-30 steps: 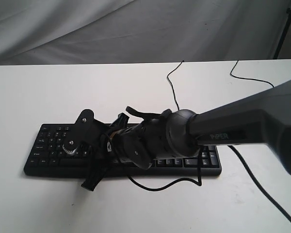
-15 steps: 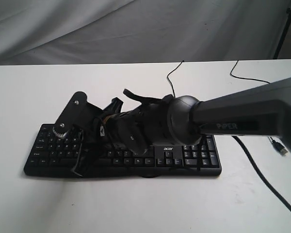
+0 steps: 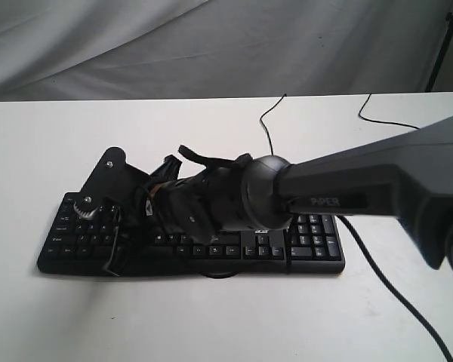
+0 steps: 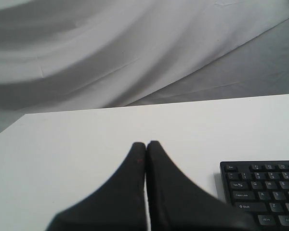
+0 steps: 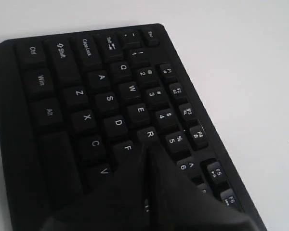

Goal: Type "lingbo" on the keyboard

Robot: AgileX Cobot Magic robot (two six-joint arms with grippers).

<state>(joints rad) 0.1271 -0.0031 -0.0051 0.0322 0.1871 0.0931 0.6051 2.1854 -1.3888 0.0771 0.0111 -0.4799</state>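
Keyboard (image 3: 317,243): black, on white table (image 3: 53,151).
Right gripper (image 5: 147,147): jaws together, tip at keyboard's R key (image 5: 150,134).
Left gripper (image 4: 145,144): jaws together, beside keyboard's Esc corner.

Exterior view high over table (image 3: 60,151), wrist views low, all sharing keyboard (image 3: 317,245)

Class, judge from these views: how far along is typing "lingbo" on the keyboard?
Done: cannot be told; no screen shows any typed letters. In hand: the right gripper, shut, points at the keyboard near the R key, which is not in the word. The left gripper, shut, hovers over the table beside it. Left: unknown, possibly all six letters.
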